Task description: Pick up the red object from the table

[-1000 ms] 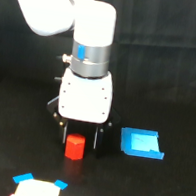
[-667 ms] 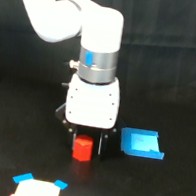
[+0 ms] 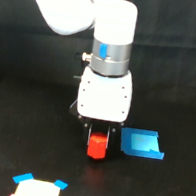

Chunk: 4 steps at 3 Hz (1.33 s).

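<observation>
Nearest the camera, well in front of the red object, a white piece with blue corners lay at the bottom edge of the exterior view, only partly in frame.

The red object itself sat between the 2 dark fingers of the gripper, low over the table. Whether its base was touching the black surface or just clear of it could not be told. The fingers stood close against its sides, so the gripper looked nearly closed around it, probably gripping, though actual contact was too small to confirm.

Just beside the red object, on the exterior view's right, lay the flat blue piece, untouched.

Behind and above the red object rose the white gripper body and the arm.

The change over the last second was plain: 1 second before, the block had already sat between the fingers, further left in the exterior view; now the gripper and the block had shifted right together. That suggested the reach was done and the grasp was done, and the lift had just begun.
</observation>
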### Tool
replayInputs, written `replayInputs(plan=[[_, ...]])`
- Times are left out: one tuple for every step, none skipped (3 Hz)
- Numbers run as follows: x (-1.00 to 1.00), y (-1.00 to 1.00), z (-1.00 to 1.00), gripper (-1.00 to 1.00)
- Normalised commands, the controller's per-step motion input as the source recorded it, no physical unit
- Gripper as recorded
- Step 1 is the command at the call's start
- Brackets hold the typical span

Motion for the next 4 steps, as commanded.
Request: replayInputs(plan=[[-1.0,-1.0,1.0,-0.7],[-0.26,0.88,1.0,-0.95],[-0.34,0.69,0.98,-1.0],[-0.09,-0.41,1.0,-1.0]])
